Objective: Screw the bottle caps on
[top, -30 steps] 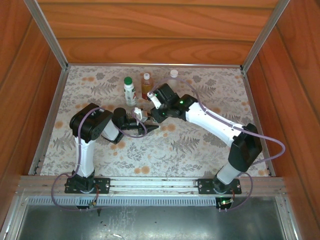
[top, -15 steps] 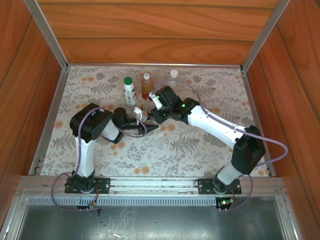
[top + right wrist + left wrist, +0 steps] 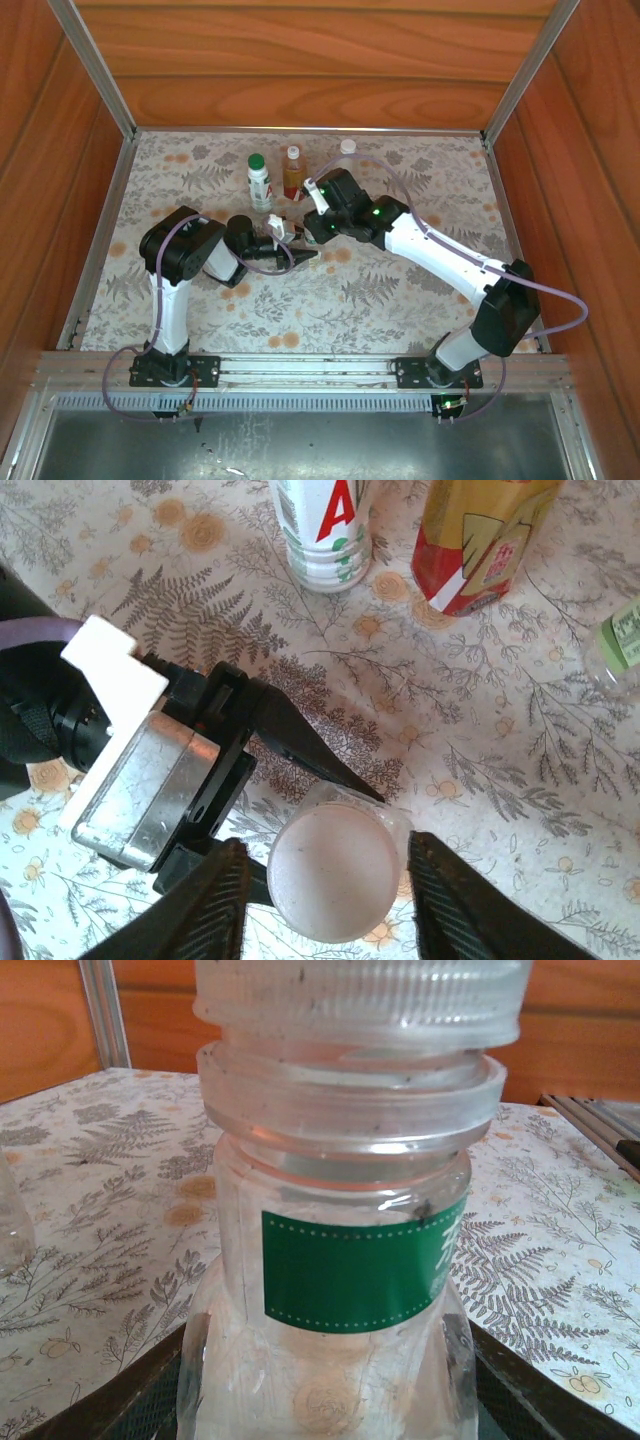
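beyond the right gripper (image 3: 325,858), white bottle (image 3: 322,530), amber bottle (image 3: 480,540) and clear bottle (image 3: 622,645) are cut off by picture edges.

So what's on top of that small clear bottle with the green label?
A whitish cap sits on the bottle, between the fingers of the right gripper. It covers the threads, so how tightly it sits is hidden.

Dark jaws grip a clear green-labelled bottle (image 3: 345,1280) topped by a ribbed cap (image 3: 360,1000).
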Tool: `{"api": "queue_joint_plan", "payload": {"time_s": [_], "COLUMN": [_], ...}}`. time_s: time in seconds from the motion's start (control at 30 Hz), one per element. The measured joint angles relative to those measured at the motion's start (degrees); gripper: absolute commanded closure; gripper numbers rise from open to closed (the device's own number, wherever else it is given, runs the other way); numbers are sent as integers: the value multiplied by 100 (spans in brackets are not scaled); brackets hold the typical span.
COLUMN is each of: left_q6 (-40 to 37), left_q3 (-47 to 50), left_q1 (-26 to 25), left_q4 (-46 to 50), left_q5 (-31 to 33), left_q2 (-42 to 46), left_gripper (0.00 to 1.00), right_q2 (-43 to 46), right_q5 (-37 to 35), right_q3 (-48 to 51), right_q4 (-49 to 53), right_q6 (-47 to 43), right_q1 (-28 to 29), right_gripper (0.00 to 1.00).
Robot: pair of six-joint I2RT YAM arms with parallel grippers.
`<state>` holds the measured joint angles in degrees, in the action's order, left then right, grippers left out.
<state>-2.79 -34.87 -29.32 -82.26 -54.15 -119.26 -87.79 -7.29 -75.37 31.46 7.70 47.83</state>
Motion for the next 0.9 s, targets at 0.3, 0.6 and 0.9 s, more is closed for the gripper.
{"api": "queue_joint_plan", "payload": {"time_s": [0.3,0.6,0.9], "left_q6": [-22,-24,7], "left_q3": [9,11,11], "left_q1": [0,0,2], "left_q4": [-2,-4,-9], "left_q5": [-9,-11,-28], "left_q2": [0,0,0], "left_gripper": [42,42,42], "right_q2": [-197,-177,111], "right_q5": [7,542,1375], "right_q3": [-2,114,614], "right_q4": [136,-17,-487], "right_q6": [81,278,658], "right_q1": [-144,-341,-619], "right_gripper": [65,77,82]}}
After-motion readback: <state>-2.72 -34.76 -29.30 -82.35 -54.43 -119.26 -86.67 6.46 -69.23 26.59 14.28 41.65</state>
